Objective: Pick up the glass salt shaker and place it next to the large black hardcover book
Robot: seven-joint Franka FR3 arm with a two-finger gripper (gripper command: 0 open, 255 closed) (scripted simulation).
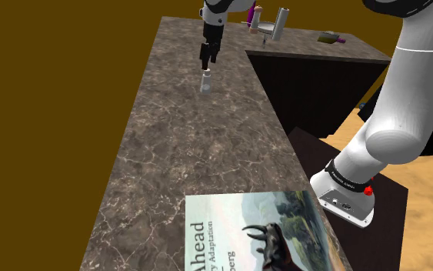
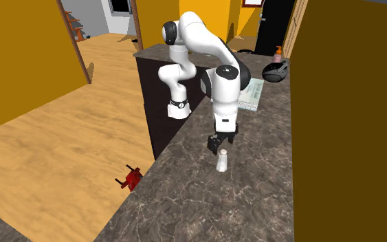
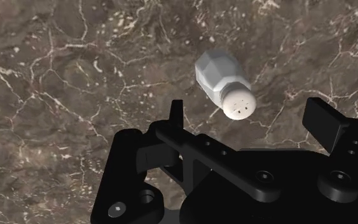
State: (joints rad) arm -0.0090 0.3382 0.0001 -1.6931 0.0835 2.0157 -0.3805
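Claw [image 1: 207,65], all-black and two-fingered, on white arm: spread wide, pinching nothing. Hangs straight above small pale faceted salt shaker [image 1: 204,81] with round white perforated cap, fingertips level with neither side of it, clear of cap and not touching. Salt shaker upright on dark brown marbled stone countertop [image 1: 168,146], close to inner corner of its L shape. Large flat book [image 1: 238,223] with pale painted landscape cover and black figure lies on same countertop, well apart from salt shaker, toward arm's base. Beyond salt shaker, on far branch, tall grey cylinder [image 1: 281,23].
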